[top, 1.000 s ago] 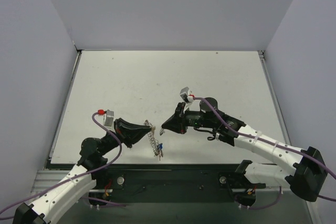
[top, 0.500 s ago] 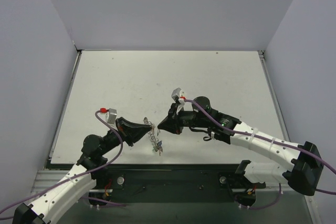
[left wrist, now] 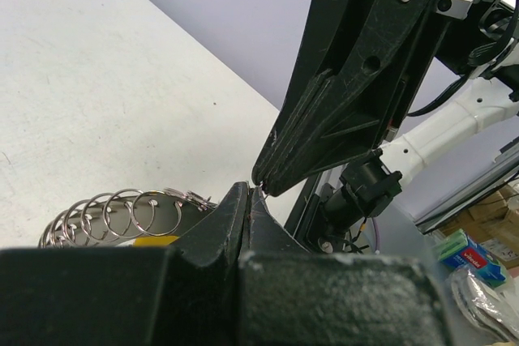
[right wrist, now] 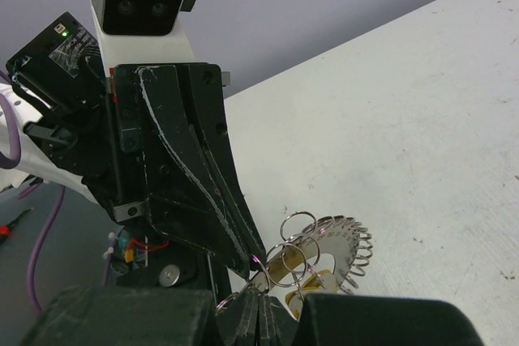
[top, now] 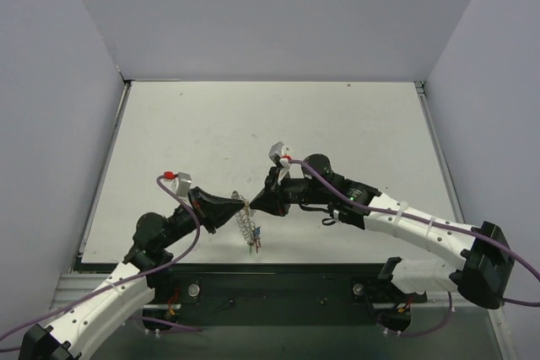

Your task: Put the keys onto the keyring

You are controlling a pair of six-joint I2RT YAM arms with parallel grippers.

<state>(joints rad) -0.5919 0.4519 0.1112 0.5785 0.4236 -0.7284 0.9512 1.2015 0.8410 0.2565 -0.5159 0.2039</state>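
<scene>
Keyring [top: 245, 221] hangs between my 2 claws above worktop [top: 337, 124], near front edge. Left claw [top: 239, 202] clamped on its rim; right claw [top: 253, 206] pinched together, tip meeting left's, grip on anything unclear. Some keys [top: 255, 244] dangle below, apparently threaded; any remaining keys unseen.

The silvery, ribbed metal keyring [right wrist: 328, 250] is seen against the white table [right wrist: 422, 119]. Just left of the keyring, the black left gripper [right wrist: 253, 263] is pointed sideways, jaws closed, and is met tip to tip by the closed right gripper [right wrist: 258, 313]. A yellow plastic key head [right wrist: 285, 270] is seen behind the keyring's coils.
</scene>
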